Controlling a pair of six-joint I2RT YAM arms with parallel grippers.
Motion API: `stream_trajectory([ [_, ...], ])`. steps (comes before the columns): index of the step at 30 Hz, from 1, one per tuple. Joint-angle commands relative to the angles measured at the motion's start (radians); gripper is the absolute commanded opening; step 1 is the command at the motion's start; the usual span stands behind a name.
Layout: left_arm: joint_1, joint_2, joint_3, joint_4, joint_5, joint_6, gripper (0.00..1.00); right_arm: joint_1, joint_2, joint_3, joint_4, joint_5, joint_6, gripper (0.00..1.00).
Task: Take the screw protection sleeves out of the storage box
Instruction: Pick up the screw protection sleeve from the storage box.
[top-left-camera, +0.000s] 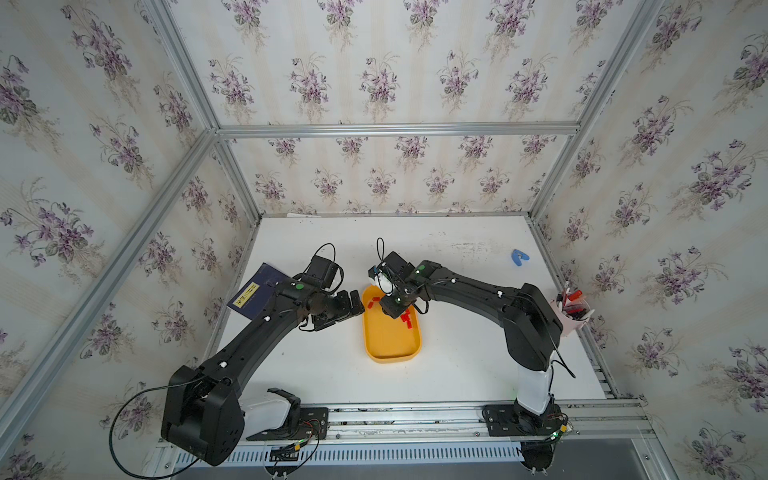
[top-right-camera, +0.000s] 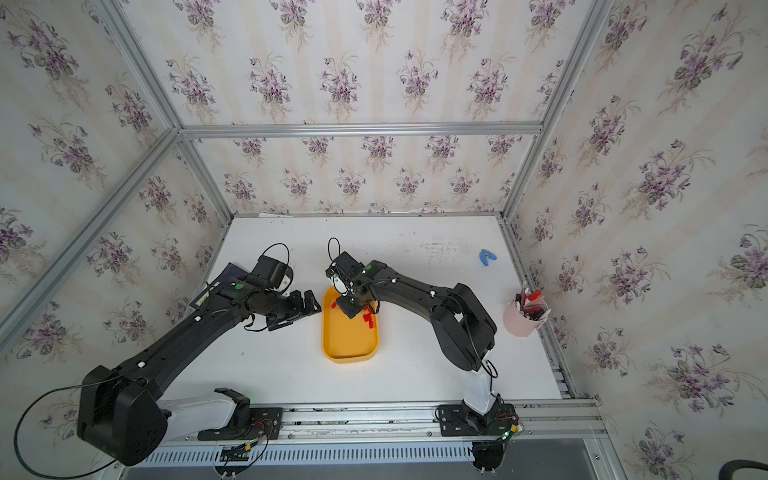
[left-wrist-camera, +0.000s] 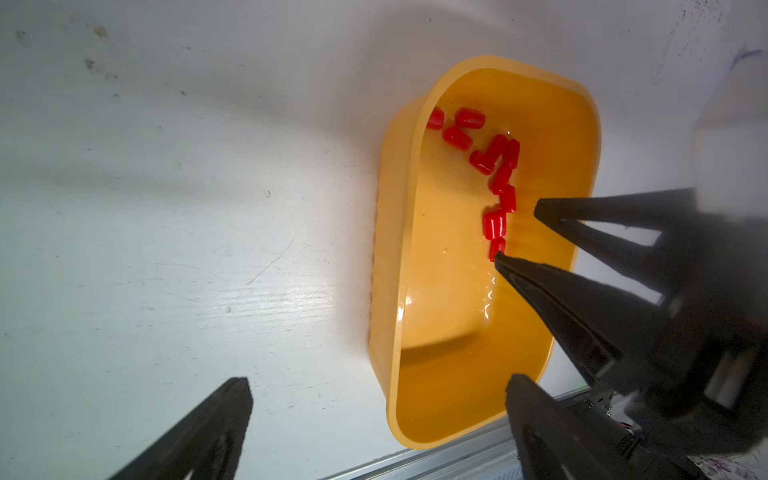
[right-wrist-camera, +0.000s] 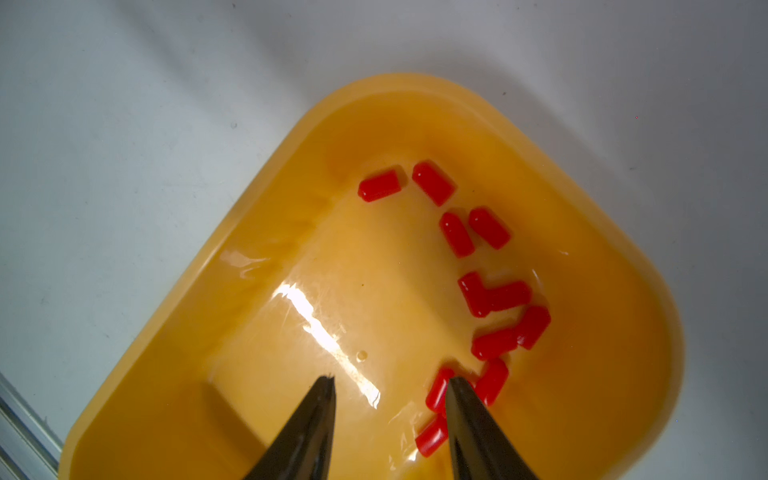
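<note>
The storage box is a shallow yellow-orange tray in the middle of the white table. Several red screw protection sleeves lie in a curved row on its floor, in its far half. My right gripper reaches down into the box, jaws partly apart with a clear gap. One fingertip is still above the sleeves at the end of the row; nothing is clamped. My left gripper is wide open beside the box's left rim.
A dark navy booklet lies under the left arm at the table's left edge. A blue clip sits far right. A pink cup of pens stands at the right edge. An aluminium rail runs along the front.
</note>
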Motion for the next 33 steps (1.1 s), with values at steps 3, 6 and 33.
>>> stream_trajectory([
  [3, 0.001, 0.0, 0.005, 0.008, 0.01, 0.022, 1.0, -0.028, 0.096, 0.071, -0.097, -0.006, -0.047, 0.44],
  [6, 0.003, 0.0, 0.005, 0.005, 0.009, 0.028, 1.0, -0.046, 0.124, 0.09, -0.09, -0.016, -0.055, 0.42],
  [33, 0.026, -0.003, -0.005, 0.007, 0.007, 0.046, 1.0, -0.085, 0.223, 0.153, -0.065, -0.043, -0.089, 0.39],
])
